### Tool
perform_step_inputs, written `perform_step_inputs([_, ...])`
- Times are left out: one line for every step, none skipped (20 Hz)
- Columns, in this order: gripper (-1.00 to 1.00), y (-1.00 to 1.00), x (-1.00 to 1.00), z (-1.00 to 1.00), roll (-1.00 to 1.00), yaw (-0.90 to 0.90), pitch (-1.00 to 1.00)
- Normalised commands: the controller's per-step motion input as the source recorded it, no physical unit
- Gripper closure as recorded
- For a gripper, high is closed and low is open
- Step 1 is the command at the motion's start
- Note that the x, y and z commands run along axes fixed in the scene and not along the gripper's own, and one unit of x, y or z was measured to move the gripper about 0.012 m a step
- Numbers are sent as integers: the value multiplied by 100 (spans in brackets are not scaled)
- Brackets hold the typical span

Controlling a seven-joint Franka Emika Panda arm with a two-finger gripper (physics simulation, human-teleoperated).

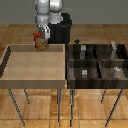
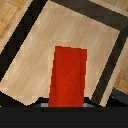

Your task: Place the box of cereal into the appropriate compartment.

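The box of cereal (image 1: pixel 39 42), small with a red-orange top and tan-brown front, hangs upright at the back edge of the light wooden tray (image 1: pixel 30 67), near the middle of that edge in the exterior view. My gripper (image 1: pixel 41 36) comes down onto the box's top and is shut on it. In the wrist view the box of cereal (image 2: pixel 67 77) fills the middle as a red slab, with the light tray floor (image 2: pixel 95 40) far beneath it. My fingers are hidden there behind the dark band along the picture's edge.
On the exterior view's right stands a dark tray (image 1: pixel 97 61) split into four compartments, with small grey blocks (image 1: pixel 85 73) inside. Both trays rest on thin metal legs over a wooden floor. The robot's black base (image 1: pixel 61 27) stands behind the trays.
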Motion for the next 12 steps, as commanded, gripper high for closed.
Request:
perform_step_inputs([100,100,0,0,0,0,0])
perform_step_inputs([100,100,0,0,0,0,0])
perform_step_inputs([100,100,0,0,0,0,0])
perform_step_inputs([100,100,0,0,0,0,0])
perform_step_inputs([100,100,0,0,0,0,0])
perform_step_inputs([100,100,0,0,0,0,0])
perform_step_inputs([100,100,0,0,0,0,0])
perform_step_inputs([100,100,0,0,0,0,0])
perform_step_inputs([100,100,0,0,0,0,0])
perform_step_inputs([100,100,0,0,0,0,0])
perform_step_inputs([100,100,0,0,0,0,0])
perform_step_inputs([100,100,0,0,0,0,0])
